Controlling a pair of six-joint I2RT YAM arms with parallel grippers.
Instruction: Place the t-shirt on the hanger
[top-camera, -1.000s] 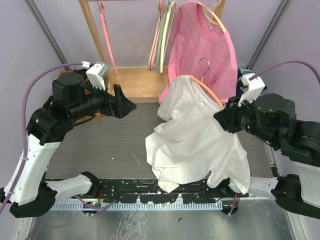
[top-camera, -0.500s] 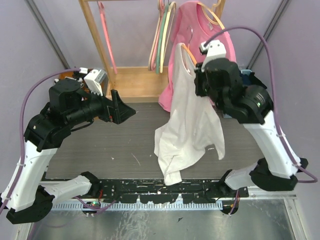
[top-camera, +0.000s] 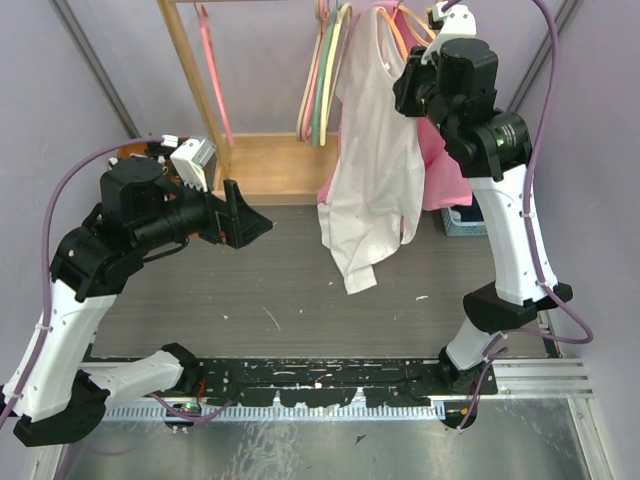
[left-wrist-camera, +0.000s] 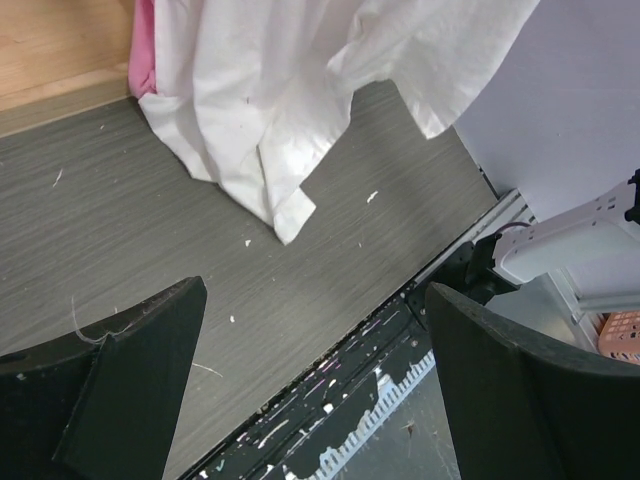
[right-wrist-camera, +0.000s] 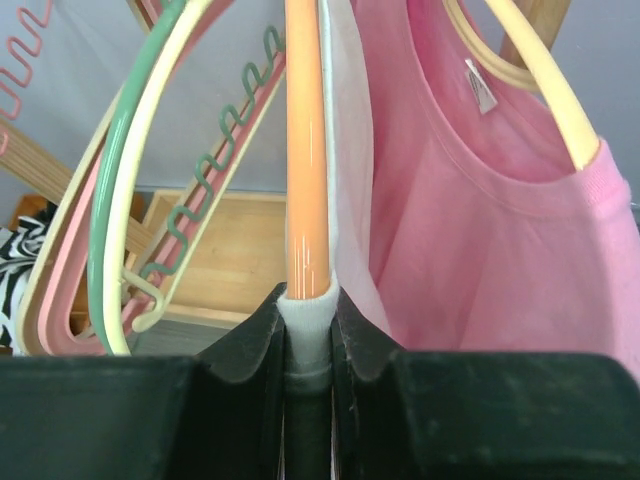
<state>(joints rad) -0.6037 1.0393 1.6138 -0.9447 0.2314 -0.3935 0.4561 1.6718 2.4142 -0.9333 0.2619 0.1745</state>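
up high, right pincer (right-wrist-camera: 308, 300) clamps hanger (right-wrist-camera: 305, 150) through t-shirt (top-camera: 375, 170), hanger's top cut off, left pincer (left-wrist-camera: 312, 295) wide

At the back of the desk (top-camera: 250, 290) we see the rack (top-camera: 185, 70). The t-shirt (top-camera: 375, 160) hangs on the hanger (right-wrist-camera: 305, 150) high at the rack, its hem down near the desk's middle. Just behind and right of it hangs the other shirt (top-camera: 440, 180); to its left hang the spare hangers (top-camera: 325, 80). The right fingers (right-wrist-camera: 250, 340) clamp the hanger, a fold of the t-shirt between them. The left fingers (left-wrist-camera: 130, 380) stand spread wide over the desk's left side, well apart from the t-shirt. A basket (top-camera: 458, 222) sits at the desk's right, below the other shirt.
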